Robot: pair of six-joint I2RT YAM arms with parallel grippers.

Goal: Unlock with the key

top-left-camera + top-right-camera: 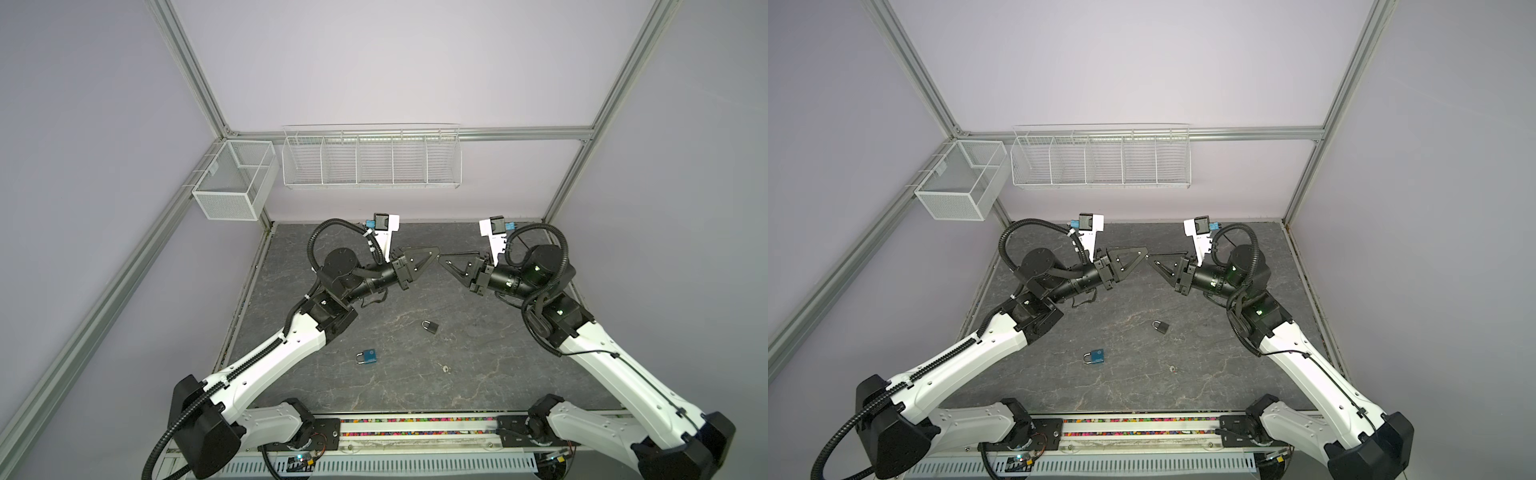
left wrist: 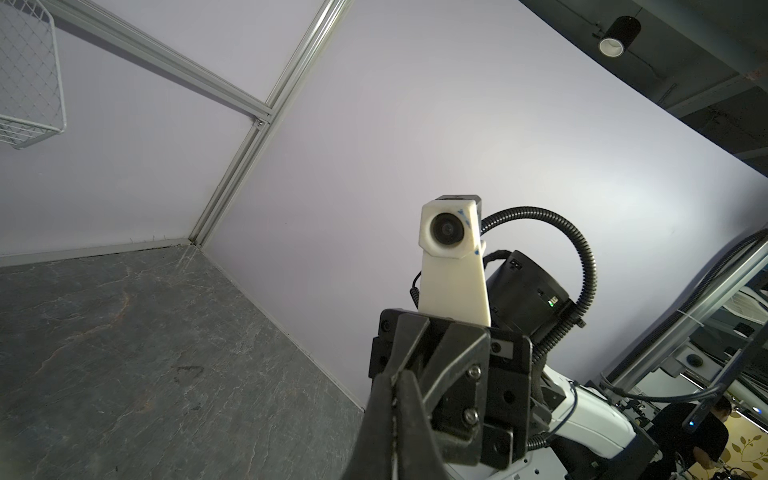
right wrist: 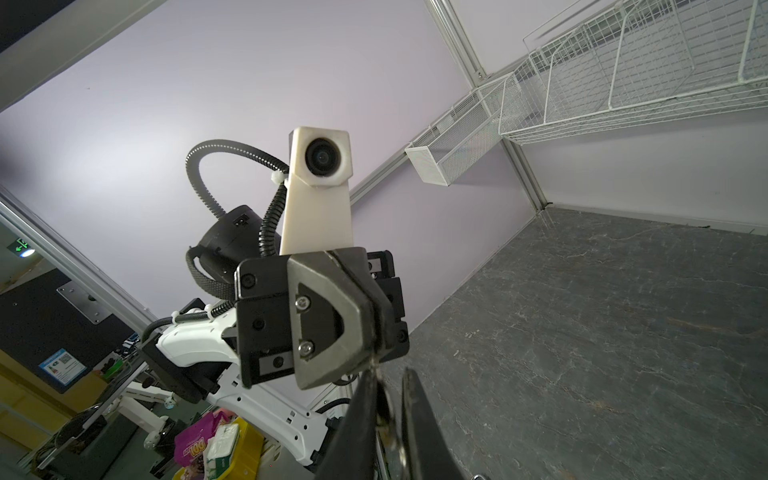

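Both grippers hang well above the dark stone table [image 1: 490,374], tips meeting at mid-table. My left gripper [image 1: 438,254] [image 1: 1146,252] [image 3: 372,332] is shut on the key [image 3: 384,409], a thin metal piece that reaches out between the fingers of my right gripper [image 1: 442,260] [image 1: 1151,259] [image 3: 388,374]. Those fingers flank the key closely, with a narrow gap still showing on one side. In the left wrist view the left gripper [image 2: 394,382] has its pads pressed together. A dark padlock [image 1: 431,327] [image 1: 1160,326] and a blue padlock [image 1: 368,356] [image 1: 1096,355] lie flat on the table below.
A small metal ring [image 1: 446,368] [image 1: 1172,368] lies on the table near the front. A white wire rack [image 1: 372,162] hangs on the back wall and a mesh basket [image 1: 232,183] on the left wall. Aluminium frame posts stand at the table's corners.
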